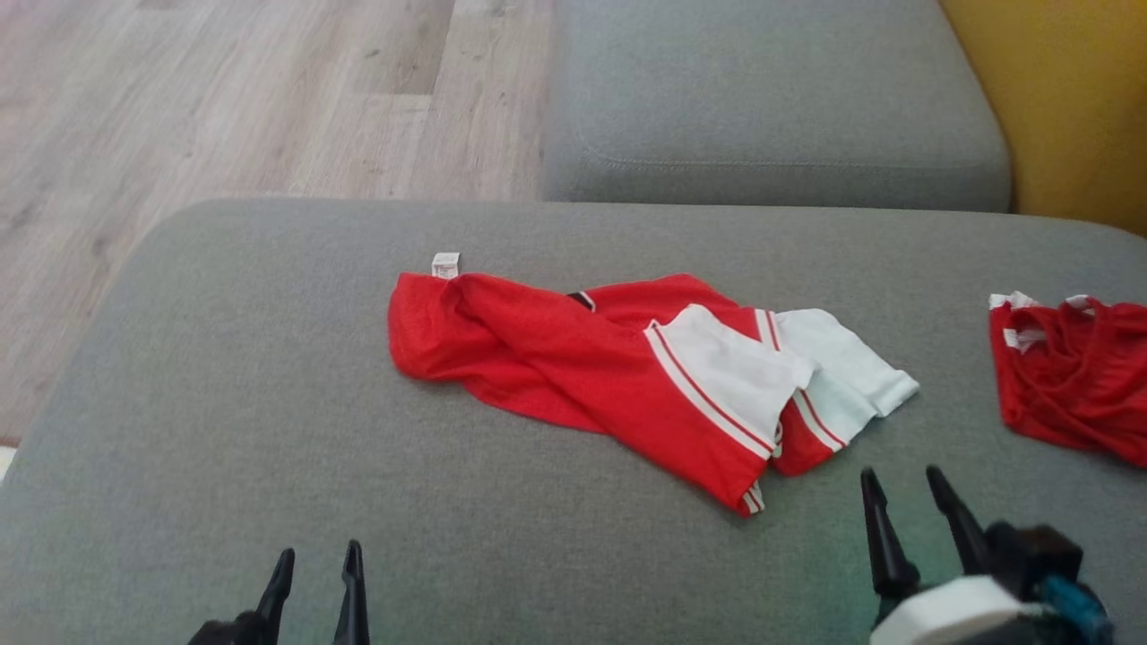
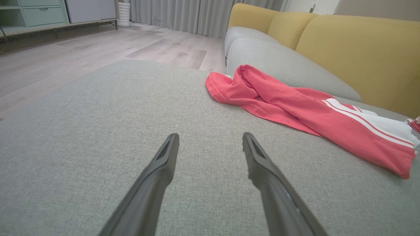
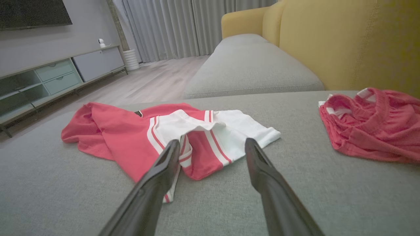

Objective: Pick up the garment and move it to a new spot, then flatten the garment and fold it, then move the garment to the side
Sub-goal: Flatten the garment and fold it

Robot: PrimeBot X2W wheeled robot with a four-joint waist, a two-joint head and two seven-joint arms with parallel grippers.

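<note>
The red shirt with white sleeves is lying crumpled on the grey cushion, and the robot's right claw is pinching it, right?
Not quite. The right gripper is open and holds nothing, its fingertips short of the shirt, as the head view shows. The shirt does lie crumpled on the grey cushion.

The garment (image 1: 556,358) lies bunched on the sofa cushion (image 1: 224,403) with much of its front folded under. A sliver of black print (image 1: 581,299) peeks out, too little to read. The white tag (image 1: 445,264) at its far corner is too small to read. The red shorts (image 1: 1075,385) run off the head view's right edge. That view's bottom edge cuts off the left tool (image 1: 320,549) just below its fingers and the right tool (image 1: 901,473) at its wrist. In the right wrist view, one finger (image 3: 154,183) covers part of the striped hem (image 3: 185,156).
</note>
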